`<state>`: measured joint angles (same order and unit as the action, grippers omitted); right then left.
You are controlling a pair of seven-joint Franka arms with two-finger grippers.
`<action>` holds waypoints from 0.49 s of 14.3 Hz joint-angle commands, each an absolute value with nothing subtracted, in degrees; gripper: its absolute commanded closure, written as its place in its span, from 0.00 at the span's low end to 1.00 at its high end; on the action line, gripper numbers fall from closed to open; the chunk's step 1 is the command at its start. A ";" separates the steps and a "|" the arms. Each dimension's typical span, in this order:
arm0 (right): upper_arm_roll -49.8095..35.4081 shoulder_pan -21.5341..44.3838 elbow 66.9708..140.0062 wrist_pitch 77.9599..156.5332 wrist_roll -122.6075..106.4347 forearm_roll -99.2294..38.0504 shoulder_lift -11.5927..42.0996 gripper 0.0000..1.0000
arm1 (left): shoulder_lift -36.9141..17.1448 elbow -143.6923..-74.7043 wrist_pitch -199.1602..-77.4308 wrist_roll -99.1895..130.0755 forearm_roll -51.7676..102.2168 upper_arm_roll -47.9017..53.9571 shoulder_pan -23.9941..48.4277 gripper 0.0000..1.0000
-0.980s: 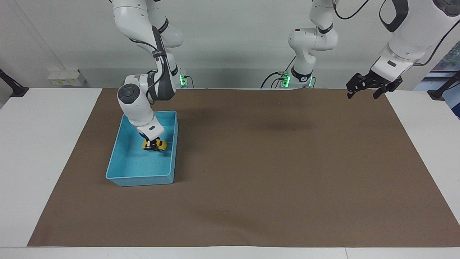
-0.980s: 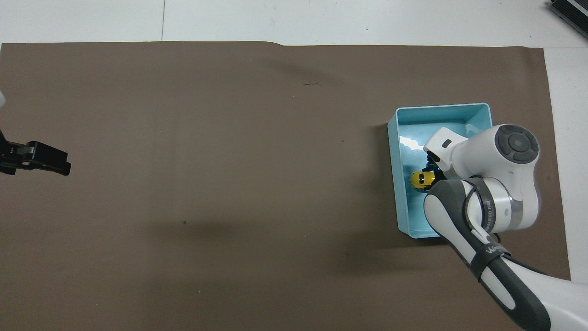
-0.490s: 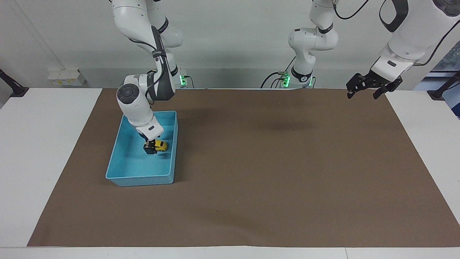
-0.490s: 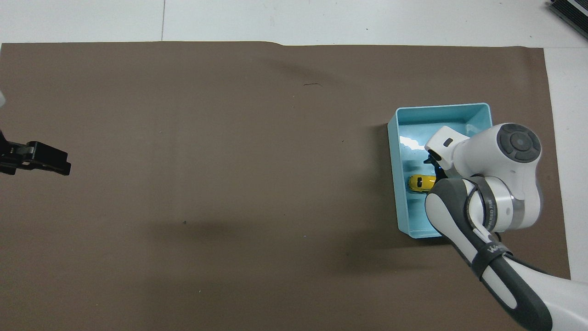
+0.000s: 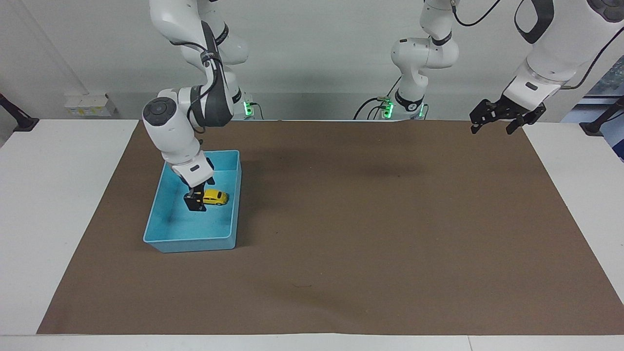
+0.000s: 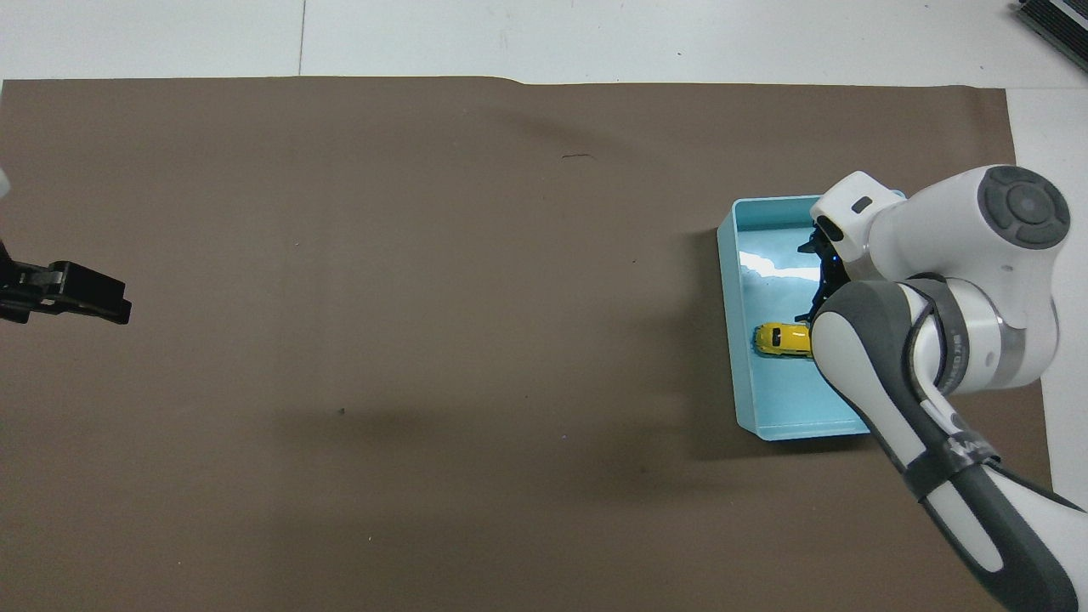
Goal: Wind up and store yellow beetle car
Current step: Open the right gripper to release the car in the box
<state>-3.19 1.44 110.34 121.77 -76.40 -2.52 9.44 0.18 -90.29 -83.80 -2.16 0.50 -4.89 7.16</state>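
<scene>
The yellow beetle car (image 5: pixel 215 197) (image 6: pixel 783 338) is lying in the light-blue bin (image 5: pixel 168 240) (image 6: pixel 733 357) near the tabletop's (image 5: pixel 58 204) right-arm edge. The right claw (image 5: pixel 195 202) is hanging over the bin just beside it, released. The left claw (image 5: pixel 497 119) (image 6: pixel 81 293) is waiting, spread open, over the middle of the left-arm side.

The yellow beetle car (image 5: pixel 215 197) (image 6: pixel 784 338) — tiny, bright yellow, rounded, with dark windows — sits upright on its wheels on the floor of the light-blue bin (image 5: pixel 165 239) (image 6: pixel 731 340), close to the bin's long wall toward the table's middle.
</scene>
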 commanded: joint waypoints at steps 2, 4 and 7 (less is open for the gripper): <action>-3.52 1.41 106.53 120.15 -69.18 -6.85 9.67 0.00 | 1.32 -91.14 -83.76 -1.58 0.00 -4.48 6.59 0.00; -3.43 1.32 104.16 119.97 -69.00 -7.20 9.75 0.00 | 1.32 -91.14 -83.76 -1.58 0.00 -4.39 6.68 0.00; -2.99 0.35 99.51 116.21 -65.06 -7.91 9.32 0.00 | 1.32 -91.14 -83.76 -1.67 0.00 -4.39 6.68 0.00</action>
